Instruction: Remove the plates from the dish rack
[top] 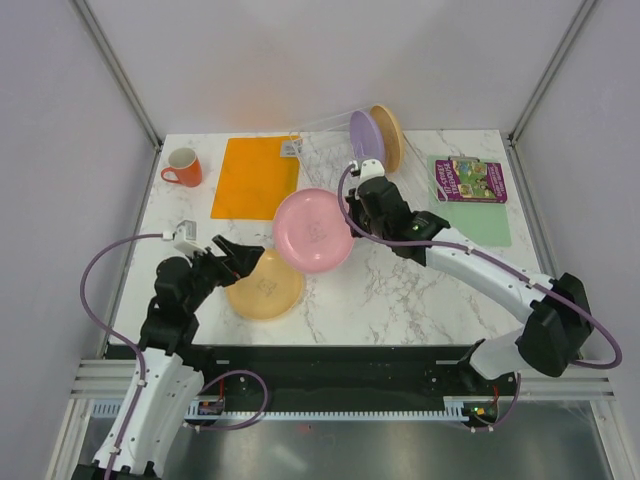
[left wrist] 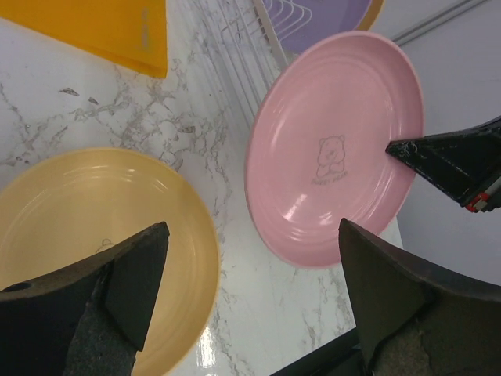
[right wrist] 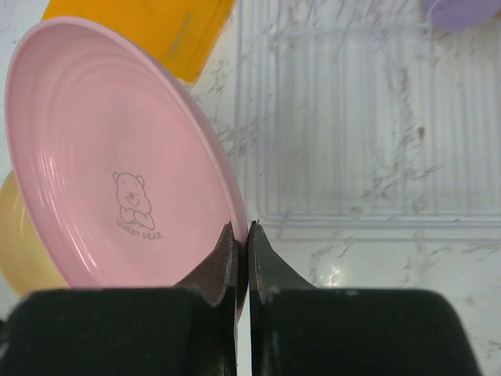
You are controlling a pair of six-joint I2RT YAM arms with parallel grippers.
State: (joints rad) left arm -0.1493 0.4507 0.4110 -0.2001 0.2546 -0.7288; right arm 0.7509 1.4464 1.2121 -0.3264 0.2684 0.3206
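My right gripper (top: 352,222) is shut on the rim of the pink plate (top: 312,230) and holds it tilted above the table; the plate also shows in the right wrist view (right wrist: 109,164) and the left wrist view (left wrist: 337,149). The yellow-orange plate (top: 265,284) lies flat on the table, also in the left wrist view (left wrist: 86,235). My left gripper (top: 240,254) is open and empty high above its left edge. The clear dish rack (top: 335,150) stands at the back with the purple plate (top: 366,134) and the tan-orange plate (top: 388,132) upright in it.
A flat orange mat (top: 255,177) lies left of the rack. A red mug (top: 183,167) stands at the back left. A green mat (top: 470,205) with a purple book (top: 470,180) lies at the back right.
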